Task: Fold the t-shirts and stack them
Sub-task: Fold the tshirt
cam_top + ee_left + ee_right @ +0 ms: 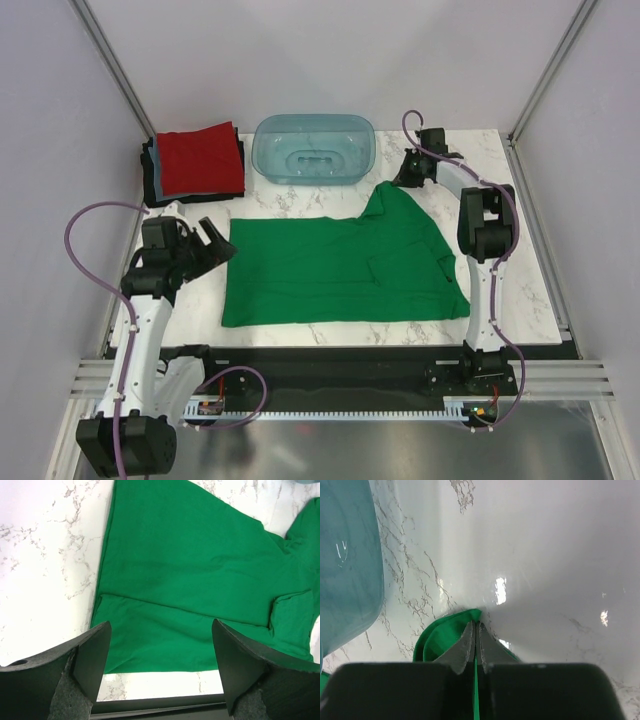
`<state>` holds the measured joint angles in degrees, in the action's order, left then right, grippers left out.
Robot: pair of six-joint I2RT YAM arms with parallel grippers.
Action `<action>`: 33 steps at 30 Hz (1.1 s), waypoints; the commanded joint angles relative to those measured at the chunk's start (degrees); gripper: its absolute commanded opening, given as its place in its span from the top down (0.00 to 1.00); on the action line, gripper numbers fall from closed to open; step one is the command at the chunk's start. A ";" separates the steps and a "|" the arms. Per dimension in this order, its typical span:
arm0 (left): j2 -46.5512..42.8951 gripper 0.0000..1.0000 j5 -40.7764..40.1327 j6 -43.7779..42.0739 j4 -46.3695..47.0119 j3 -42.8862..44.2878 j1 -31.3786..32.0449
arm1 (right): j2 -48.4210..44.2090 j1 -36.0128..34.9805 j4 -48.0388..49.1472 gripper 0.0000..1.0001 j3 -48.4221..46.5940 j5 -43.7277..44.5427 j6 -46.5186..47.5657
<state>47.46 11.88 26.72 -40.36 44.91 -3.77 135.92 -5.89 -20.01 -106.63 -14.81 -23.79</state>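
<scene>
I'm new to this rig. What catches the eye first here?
A bright green t-shirt lies spread across the middle of the table, its far edge pinched in the shut right gripper. A red-topped stack of folded shirts sits at the far left corner, beside a teal tub.

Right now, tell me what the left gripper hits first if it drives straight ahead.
Most likely the green t-shirt, at its nearest edge; the open left gripper aims at it, though its height is unclear.

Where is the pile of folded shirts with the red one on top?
In the overhead view, the folded pile sits at the far left corner of the table, just left of the teal tub and beyond the left gripper.
</scene>
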 commanded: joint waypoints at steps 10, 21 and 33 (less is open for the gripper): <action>27.22 0.36 -3.18 3.42 15.04 10.53 -0.10 | -20.14 -0.79 2.25 1.00 16.15 -3.29 -5.99; 58.24 0.32 -9.85 2.28 17.07 26.10 0.43 | -44.94 -3.34 10.69 1.00 40.61 -7.25 -9.78; 63.98 0.45 -11.00 2.63 24.01 25.76 2.98 | -51.98 -3.95 11.13 1.00 49.58 -8.48 -8.29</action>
<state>108.88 1.58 29.19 -18.79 69.95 -2.13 87.48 -9.58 -11.20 -57.49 -22.37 -32.80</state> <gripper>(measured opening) 0.572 0.007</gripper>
